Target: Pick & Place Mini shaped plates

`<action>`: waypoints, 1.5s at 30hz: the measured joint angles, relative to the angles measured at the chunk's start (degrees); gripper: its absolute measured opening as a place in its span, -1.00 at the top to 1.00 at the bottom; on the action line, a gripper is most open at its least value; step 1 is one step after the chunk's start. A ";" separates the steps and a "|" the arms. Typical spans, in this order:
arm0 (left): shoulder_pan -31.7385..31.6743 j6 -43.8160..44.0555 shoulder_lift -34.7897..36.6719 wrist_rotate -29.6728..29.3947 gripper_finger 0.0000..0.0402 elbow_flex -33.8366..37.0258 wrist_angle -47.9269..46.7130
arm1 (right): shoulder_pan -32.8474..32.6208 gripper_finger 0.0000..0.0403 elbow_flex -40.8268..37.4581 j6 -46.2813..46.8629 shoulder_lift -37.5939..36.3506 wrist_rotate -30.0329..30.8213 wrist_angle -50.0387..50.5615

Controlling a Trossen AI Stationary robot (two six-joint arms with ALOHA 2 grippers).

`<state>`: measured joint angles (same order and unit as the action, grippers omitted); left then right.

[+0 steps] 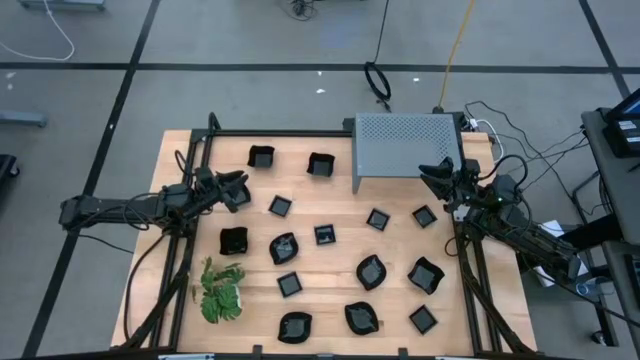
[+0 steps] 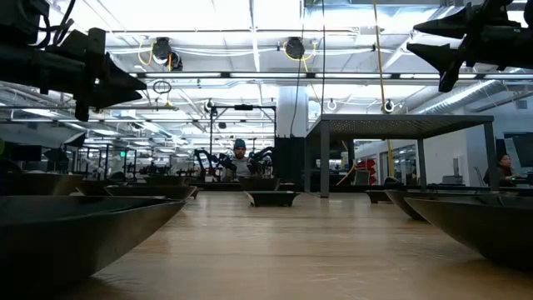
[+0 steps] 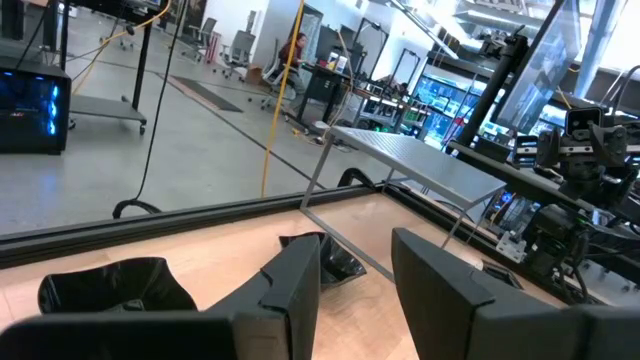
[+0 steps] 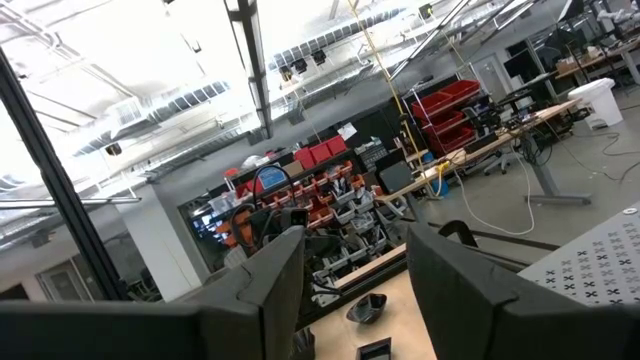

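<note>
Plates (image 1: 324, 235), small, black and glossy (some square, some wavy-edged), lie scattered over the wooden surface (image 1: 330, 275). Left gripper (image 1: 240, 190) hovers at the left side near the far plates, fingers apart and empty. Right gripper (image 1: 436, 177) hangs beside the grey perforated box (image 1: 405, 140), fingers part open, holding nothing.

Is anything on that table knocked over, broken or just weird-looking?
Nothing looks spilled or broken. The little black plates lie scattered at odd angles over the table, none stacked. The only oddity among them is a green leafy plant near the front left corner. Both grippers, left and right, hover empty.
</note>
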<state>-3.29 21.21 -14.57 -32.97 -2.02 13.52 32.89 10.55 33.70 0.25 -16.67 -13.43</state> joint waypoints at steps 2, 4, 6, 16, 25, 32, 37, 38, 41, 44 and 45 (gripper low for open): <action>0.00 0.00 0.02 0.00 0.36 0.02 0.00 | 0.00 0.18 0.00 -0.07 -0.02 0.21 -0.11; 0.02 0.00 0.01 0.01 0.36 0.00 0.01 | 0.00 0.18 0.02 -1.38 0.23 3.42 -1.30; 0.00 0.00 0.00 0.00 0.36 0.02 0.00 | 0.00 0.18 0.02 -2.27 0.54 8.45 -2.38; 0.00 0.00 0.01 0.01 0.36 0.01 0.01 | 0.02 0.18 0.02 -1.95 0.60 20.96 -3.02; 0.01 0.00 0.00 0.02 0.36 0.00 0.00 | 0.02 0.18 0.02 12.63 1.48 20.93 -2.53; 0.01 0.00 0.00 0.02 0.36 0.00 0.00 | 0.00 0.18 0.02 24.43 2.93 16.13 -2.59; 0.01 0.00 0.01 0.02 0.36 0.00 0.00 | 0.00 0.18 0.02 27.01 4.04 16.70 -2.62; 0.02 0.00 0.00 0.01 0.36 0.00 0.00 | 0.00 0.18 0.02 26.46 4.32 16.39 -2.62; 0.01 0.00 0.02 0.01 0.36 0.01 0.00 | 0.02 0.18 0.02 22.64 5.33 13.55 -2.71; 0.02 0.00 0.02 0.00 0.36 0.02 0.00 | 0.02 0.18 0.02 17.71 6.86 10.54 -2.74; 0.02 0.00 0.00 0.00 0.36 0.01 0.00 | 0.00 0.18 0.02 15.80 7.51 10.29 -2.81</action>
<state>-3.27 21.21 -14.57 -32.97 -2.01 13.52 32.88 10.57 49.51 7.76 -6.38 -16.24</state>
